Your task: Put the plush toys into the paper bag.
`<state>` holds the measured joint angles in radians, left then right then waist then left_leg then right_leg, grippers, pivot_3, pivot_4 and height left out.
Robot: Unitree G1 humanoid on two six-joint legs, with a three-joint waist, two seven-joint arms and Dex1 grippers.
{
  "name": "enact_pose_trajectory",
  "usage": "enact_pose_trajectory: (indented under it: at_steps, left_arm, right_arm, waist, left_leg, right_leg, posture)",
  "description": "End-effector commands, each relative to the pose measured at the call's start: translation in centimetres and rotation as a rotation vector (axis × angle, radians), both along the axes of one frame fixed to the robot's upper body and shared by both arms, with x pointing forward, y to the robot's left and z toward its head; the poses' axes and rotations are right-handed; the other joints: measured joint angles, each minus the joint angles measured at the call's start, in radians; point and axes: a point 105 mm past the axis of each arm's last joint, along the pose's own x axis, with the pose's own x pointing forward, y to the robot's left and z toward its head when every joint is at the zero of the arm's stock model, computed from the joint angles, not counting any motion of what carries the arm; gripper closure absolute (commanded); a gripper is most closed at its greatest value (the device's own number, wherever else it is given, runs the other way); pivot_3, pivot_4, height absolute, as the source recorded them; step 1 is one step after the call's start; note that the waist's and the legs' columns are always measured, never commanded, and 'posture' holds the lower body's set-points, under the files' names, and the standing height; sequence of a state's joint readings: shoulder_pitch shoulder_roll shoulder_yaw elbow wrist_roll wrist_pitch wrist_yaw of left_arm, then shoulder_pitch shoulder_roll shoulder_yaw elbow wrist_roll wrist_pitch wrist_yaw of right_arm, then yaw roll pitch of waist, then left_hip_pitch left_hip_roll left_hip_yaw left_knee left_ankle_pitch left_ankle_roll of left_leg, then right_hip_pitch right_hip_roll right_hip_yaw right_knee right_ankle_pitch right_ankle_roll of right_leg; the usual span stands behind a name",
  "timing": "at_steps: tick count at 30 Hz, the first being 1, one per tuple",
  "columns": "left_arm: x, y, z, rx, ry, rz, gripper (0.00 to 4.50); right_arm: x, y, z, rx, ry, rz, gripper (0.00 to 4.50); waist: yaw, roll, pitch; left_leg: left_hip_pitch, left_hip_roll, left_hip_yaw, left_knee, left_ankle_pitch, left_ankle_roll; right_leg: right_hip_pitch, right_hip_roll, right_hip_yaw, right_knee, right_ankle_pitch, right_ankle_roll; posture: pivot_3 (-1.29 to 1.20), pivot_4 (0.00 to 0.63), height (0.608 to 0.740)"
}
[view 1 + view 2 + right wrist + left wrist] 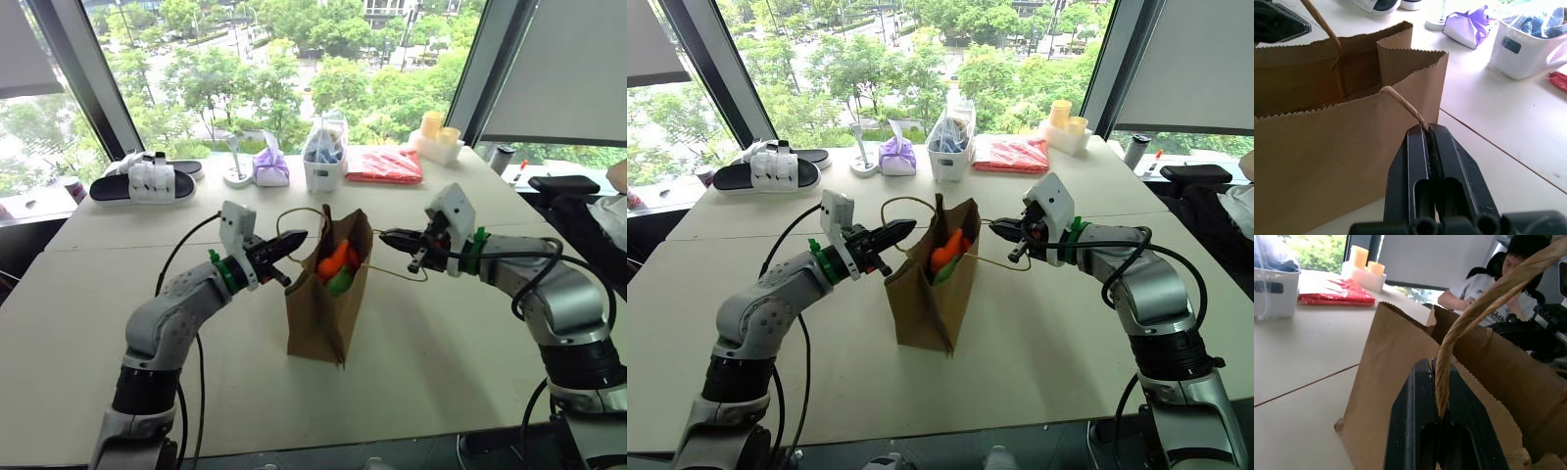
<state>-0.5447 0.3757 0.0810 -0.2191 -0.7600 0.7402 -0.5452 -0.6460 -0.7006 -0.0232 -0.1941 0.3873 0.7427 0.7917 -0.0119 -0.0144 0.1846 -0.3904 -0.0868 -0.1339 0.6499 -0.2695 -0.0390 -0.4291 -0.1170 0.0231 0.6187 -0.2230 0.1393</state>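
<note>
We see the paper bag (318,308) standing upright mid-table, long axis vertical, mouth facing up. The orange plush toy (332,261) leans inside it above the green plush toy (340,282). The left gripper (297,240) and right gripper (388,236) each pinch a loop handle

text: no word, brand or number can be read | white T-shirt of the seated person (1476,296): dark print across the chest, cut off by the beige loop handle (1484,308) and too blurred to make out | white plastic tub (1276,291): dark blank patch, no lettering
</note>
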Motion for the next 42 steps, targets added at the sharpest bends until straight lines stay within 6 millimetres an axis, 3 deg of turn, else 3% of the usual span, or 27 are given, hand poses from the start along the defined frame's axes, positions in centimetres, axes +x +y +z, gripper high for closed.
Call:
enact_pose_trajectory:
  at_steps: [1,6,7,11,15,22,25,29,34,38,42]
  left_arm:
    - [-1.9,0.1,2.2,-0.013,-0.059,-0.084,3.2]
    - [-4.2,1.0,3.3,0.016,-0.081,-0.167,0.65]
    - [-4.7,1.2,3.5,0.014,-0.077,-0.187,0.16]
    - [-6.1,2.4,3.5,0.046,-0.042,-0.23,0.16]
    - [-5.9,4.3,2.6,0.089,-0.008,-0.167,0.16]
    - [-6.5,5.3,-0.5,0.166,0.047,-0.136,0.16]
    - [-6.6,4.9,-0.8,0.146,0.041,-0.132,0.16]
    - [-5.3,4.8,0.3,0.07,0.007,-0.074,0.16]
    - [-5.9,3.7,-0.7,0.096,0.037,-0.153,0.16]
    - [-6.5,4.0,-1.6,0.113,0.074,-0.195,0.16]
    - [-7.6,4.4,-2.1,0.166,0.105,-0.259,0.16]
  right_arm:
    - [-1.5,0.3,3.3,0.018,-0.094,0.06,2.66]
    - [-2.8,0.4,6.9,0.069,-0.157,0.09,0.08]
    - [-3.1,0.2,7.6,0.086,-0.168,0.094,0.0]
    - [-3.6,-1.3,9.7,0.121,-0.214,0.047,0.0]
    - [-3.9,-4.1,10.7,0.172,-0.219,-0.05,0.0]
    - [-4.7,-6.7,7.1,0.171,-0.129,-0.174,0.0]
    - [-4.9,-6.8,4.9,0.214,-0.073,-0.207,0.0]
    - [-5.0,-6.3,2.3,0.227,-0.001,-0.209,0.0]
    - [-5.3,-5.1,-0.8,0.196,0.086,-0.172,0.0]
    - [-5.2,-4.2,-2.1,0.178,0.111,-0.153,0.0]
    - [-5.1,-2.8,-2.2,0.206,0.113,-0.113,0.0]
  waist:
    - [0.001,0.0,0.0]
    - [0.0,0.0,0.0]
    - [-0.001,0.0,0.0]
    - [0.0,0.0,0.0]
    - [0.002,0.0,0.0]
    - [0.002,0.0,0.0]
    - [0.002,0.0,0.0]
    - [0.003,0.0,0.0]
    - [0.002,0.001,0.0]
    - [-0.002,0.001,0.0]
    - [0.0,0.001,0.0]
  left_leg:
    - [0.0,0.0,0.0,0.0,0.0,0.0]
    - [0.0,0.0,-0.001,0.0,0.0,0.0]
    - [0.0,0.0,-0.001,0.0,0.0,0.0]
    - [0.0,0.0,-0.002,0.0,0.0,0.001]
    - [0.0,0.0,-0.001,0.0,-0.001,0.001]
    - [0.0,0.001,0.001,-0.001,-0.001,0.002]
    - [0.0,0.002,0.001,-0.001,-0.001,0.002]
    - [0.0,0.002,0.001,0.0,-0.001,0.002]
    - [0.001,0.001,0.002,0.0,-0.001,0.002]
    - [0.001,0.001,0.002,0.0,-0.001,0.002]
    - [0.001,0.002,0.002,-0.001,-0.001,0.002]
  right_leg:
    - [0.0,0.0,0.0,0.0,0.0,0.0]
    - [0.0,0.0,0.0,0.0,0.0,0.0]
    - [0.0,0.0,0.0,0.0,0.0,0.0]
    - [0.0,0.0,0.0,0.0,0.0,0.0]
    - [0.0,0.0,0.0,0.0,0.0,0.0]
    - [0.0,-0.001,0.0,-0.001,0.0,0.0]
    - [0.001,-0.001,0.0,-0.001,0.0,0.0]
    - [0.001,-0.001,0.001,0.0,0.0,0.0]
    - [0.001,-0.001,0.001,0.0,0.0,0.0]
    - [0.001,-0.001,0.001,0.0,0.0,0.0]
    - [0.001,-0.001,0.001,0.0,0.0,0.0]
  posture:
    - [0.0,0.15,0.74]
    - [0.0,0.15,0.74]
    - [0.0,0.15,0.74]
    - [0.0,0.15,0.74]
    - [0.0,0.15,0.74]
    - [0.0,0.15,0.74]
    - [0.0,0.15,0.74]
    - [0.0,0.15,0.74]
    - [0.0,0.15,0.74]
    - [0.0,0.15,0.74]
    - [0.0,0.15,0.74]
